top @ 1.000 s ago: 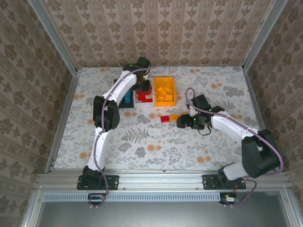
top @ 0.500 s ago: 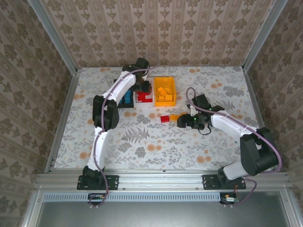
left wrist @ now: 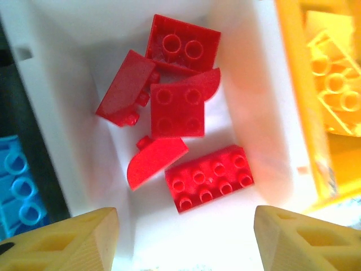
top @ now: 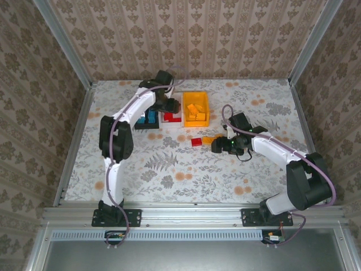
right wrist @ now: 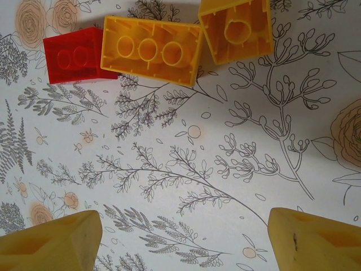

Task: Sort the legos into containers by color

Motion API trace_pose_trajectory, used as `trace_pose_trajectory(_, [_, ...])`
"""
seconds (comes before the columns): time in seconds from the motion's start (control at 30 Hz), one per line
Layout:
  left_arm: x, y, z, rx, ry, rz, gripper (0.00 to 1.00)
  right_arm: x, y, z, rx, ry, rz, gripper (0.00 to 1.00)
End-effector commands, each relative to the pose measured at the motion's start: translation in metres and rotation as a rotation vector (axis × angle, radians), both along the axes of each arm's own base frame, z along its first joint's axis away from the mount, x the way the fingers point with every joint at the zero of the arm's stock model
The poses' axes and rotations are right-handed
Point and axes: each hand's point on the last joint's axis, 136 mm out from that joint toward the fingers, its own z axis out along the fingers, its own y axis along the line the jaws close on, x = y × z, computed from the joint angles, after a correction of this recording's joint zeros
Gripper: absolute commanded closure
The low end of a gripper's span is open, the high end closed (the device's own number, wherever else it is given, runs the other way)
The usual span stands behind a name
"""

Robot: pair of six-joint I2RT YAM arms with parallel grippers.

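Observation:
Three containers stand in a row: the black bin (top: 148, 119) with blue legos (left wrist: 17, 186), the white bin (top: 172, 117) and the orange-yellow bin (top: 196, 108) with yellow bricks (left wrist: 333, 96). My left gripper (left wrist: 183, 226) hovers open over the white bin (left wrist: 242, 113), where several red bricks (left wrist: 207, 178) lie; nothing is between its fingers. On the table lie a red brick (right wrist: 76, 56), a long yellow brick (right wrist: 151, 51) touching it, and a short yellow brick (right wrist: 237, 28). My right gripper (right wrist: 183, 226) is open, just short of them, over bare tabletop.
The floral table cover (top: 169, 169) stretches out in front of the bins. Papered walls with metal posts (top: 73, 62) enclose the table on three sides. The loose red brick (top: 196, 141) and yellow brick (top: 207, 139) lie in front of the yellow bin, left of my right gripper (top: 217, 145).
The left arm's elbow has swung to the left and its gripper has shifted slightly left over the bins. The right arm has barely moved.

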Motion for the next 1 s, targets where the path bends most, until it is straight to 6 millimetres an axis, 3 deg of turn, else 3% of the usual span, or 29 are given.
trace_pose_trajectory(0.0, [-0.005, -0.003, 0.044, -0.079, -0.093, -0.026, 0.32, 0.000, 0.003, 0.017, 0.037, -0.017, -0.007, 0.21])
trace_pose_trajectory(0.13, [-0.027, -0.008, 0.062, -0.095, -0.130, -0.080, 0.29, -0.001, 0.004, 0.022, 0.051, -0.020, -0.024, 0.22])
trace_pose_trajectory(0.17, [-0.035, -0.013, 0.064, -0.101, -0.134, -0.101, 0.28, -0.001, 0.003, 0.031, 0.061, -0.047, -0.028, 0.22])
trace_pose_trajectory(0.27, [-0.063, -0.029, 0.065, -0.105, -0.149, -0.183, 0.23, -0.008, -0.001, 0.032, 0.047, -0.032, -0.039, 0.22])
trace_pose_trajectory(0.47, [-0.124, -0.074, 0.038, -0.033, -0.167, -0.565, 0.02, -0.013, -0.012, 0.041, -0.002, -0.058, -0.045, 0.22])
trace_pose_trajectory(0.53, [-0.141, -0.084, 0.023, 0.005, -0.144, -0.719, 0.00, -0.014, -0.013, 0.047, -0.004, -0.075, -0.043, 0.22])
trace_pose_trajectory(0.73, [-0.155, -0.102, -0.014, 0.055, -0.151, -0.959, 0.00, -0.019, -0.022, 0.052, -0.027, -0.097, -0.055, 0.21])
trace_pose_trajectory(0.97, [-0.152, -0.112, -0.050, 0.095, -0.082, -1.044, 0.00, -0.026, -0.033, 0.046, -0.053, -0.085, -0.064, 0.21])
